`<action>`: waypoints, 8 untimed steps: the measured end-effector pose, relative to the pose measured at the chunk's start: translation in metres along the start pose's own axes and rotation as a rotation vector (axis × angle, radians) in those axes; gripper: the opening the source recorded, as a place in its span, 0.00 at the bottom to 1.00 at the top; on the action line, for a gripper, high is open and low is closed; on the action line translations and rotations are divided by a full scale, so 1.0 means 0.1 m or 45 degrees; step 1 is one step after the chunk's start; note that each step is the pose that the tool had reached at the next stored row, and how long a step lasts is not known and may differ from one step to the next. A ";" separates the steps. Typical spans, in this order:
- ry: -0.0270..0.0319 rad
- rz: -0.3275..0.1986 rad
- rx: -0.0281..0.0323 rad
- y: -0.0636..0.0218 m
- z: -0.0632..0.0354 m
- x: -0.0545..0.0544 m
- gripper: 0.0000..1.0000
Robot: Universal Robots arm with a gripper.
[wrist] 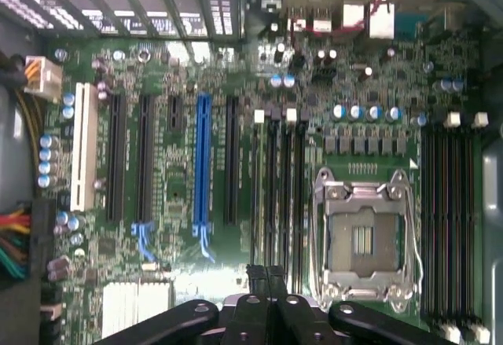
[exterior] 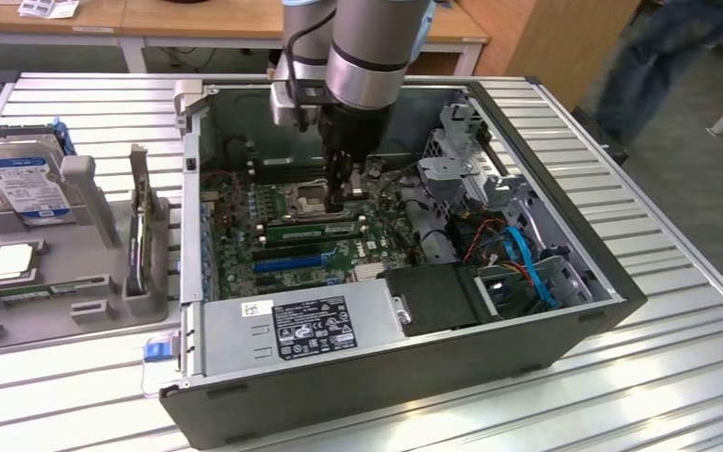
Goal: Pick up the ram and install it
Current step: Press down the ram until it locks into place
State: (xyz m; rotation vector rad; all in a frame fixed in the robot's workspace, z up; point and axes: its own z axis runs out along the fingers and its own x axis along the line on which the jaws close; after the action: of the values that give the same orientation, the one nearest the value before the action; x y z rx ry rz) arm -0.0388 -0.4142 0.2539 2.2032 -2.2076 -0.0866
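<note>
The gripper (wrist: 267,276) hangs inside the open computer case (exterior: 613,299) with its two dark fingers pressed together and nothing visible between them, their tips low over the motherboard (wrist: 173,180) near the bank of black memory slots (wrist: 284,196). Just beside and below the fingertips, the ram (exterior: 316,229) sits on edge in the board, a thin green stick whose long axis runs parallel to the neighbouring slots. The silver CPU socket (wrist: 363,239) lies close on the fingers' other side, and the grey parts tray (exterior: 35,311) stands well away outside the case.
</note>
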 end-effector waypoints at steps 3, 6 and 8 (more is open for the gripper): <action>-0.0001 0.000 0.0005 0.064 0.004 0.00 0.10; 0.0000 0.000 0.0008 0.119 0.007 0.00 0.10; 0.0000 0.000 0.0010 0.161 0.009 0.00 0.10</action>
State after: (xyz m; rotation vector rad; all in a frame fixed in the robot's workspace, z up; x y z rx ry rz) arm -0.0549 -0.4142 0.2539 2.2036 -2.2081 -0.0858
